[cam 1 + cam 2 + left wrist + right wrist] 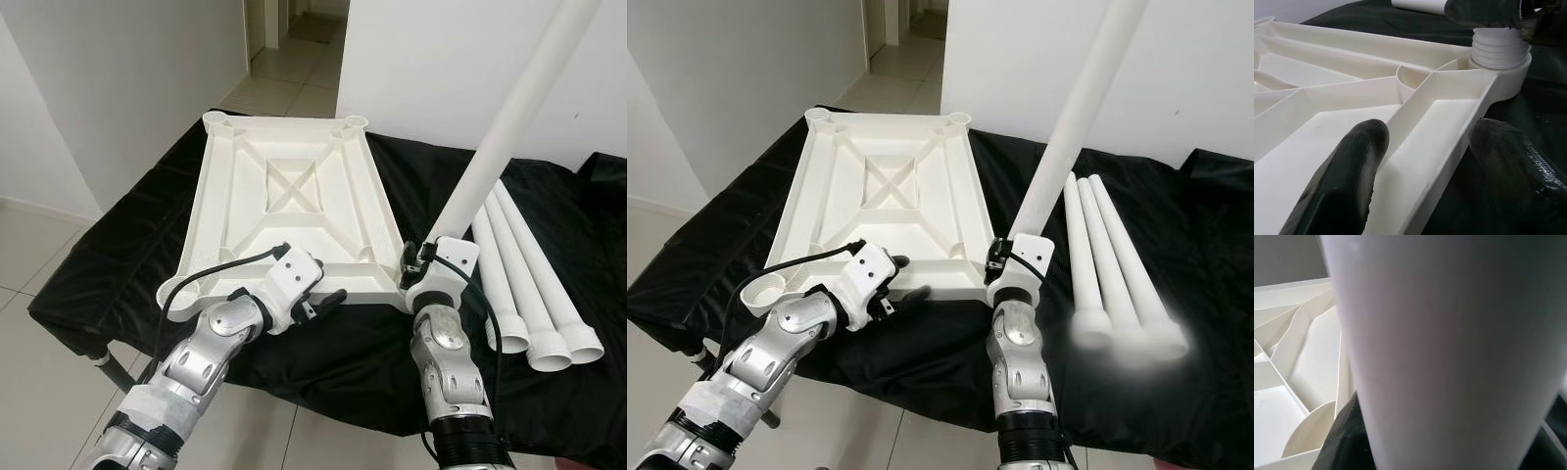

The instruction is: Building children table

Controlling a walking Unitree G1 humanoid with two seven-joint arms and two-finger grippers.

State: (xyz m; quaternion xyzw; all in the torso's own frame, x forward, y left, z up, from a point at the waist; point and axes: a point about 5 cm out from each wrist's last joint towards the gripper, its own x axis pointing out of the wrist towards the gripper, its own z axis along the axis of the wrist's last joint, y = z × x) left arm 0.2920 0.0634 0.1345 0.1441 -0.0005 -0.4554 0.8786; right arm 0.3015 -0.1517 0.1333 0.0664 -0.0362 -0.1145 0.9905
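Nearest: left gripper [318,302] w/ two long black fingers [1347,181] spread apart, straddling near rim of upturned white plastic ribbed tabletop [284,201]; one finger inside the tray-like underside, other outside over the black cloth [127,255], rim wall between them. Couldn't tell if pads pressed the wall.

Right gripper [419,266] at near right corner of tabletop, closed round the base of a long white plastic tube leg [500,132]. Leg tilted up and away to the right, top cut off by frame. In left wrist view, ribbed threaded end [1498,46] of that leg sat in round corner socket [1508,78], several thread rings exposed above socket lip.

Tabletop lay underside up on the black cloth draped over a low table, long axis running away from robot. Underside showed raised ribs, X-shaped brace in centre, diagonal struts to corners. Four round corner sockets counted: near right one occupied, near left [184,296] plus two far ones [217,121] open.

Just right of tabletop, three more white tube legs [534,294] lying side by side on cloth, touching, flared open ends toward robot. Legs total: four.

Beyond: white walls [118,88], pale tiled floor [284,83], corridor opening behind table. Floor tiles also below cloth edge, near left.
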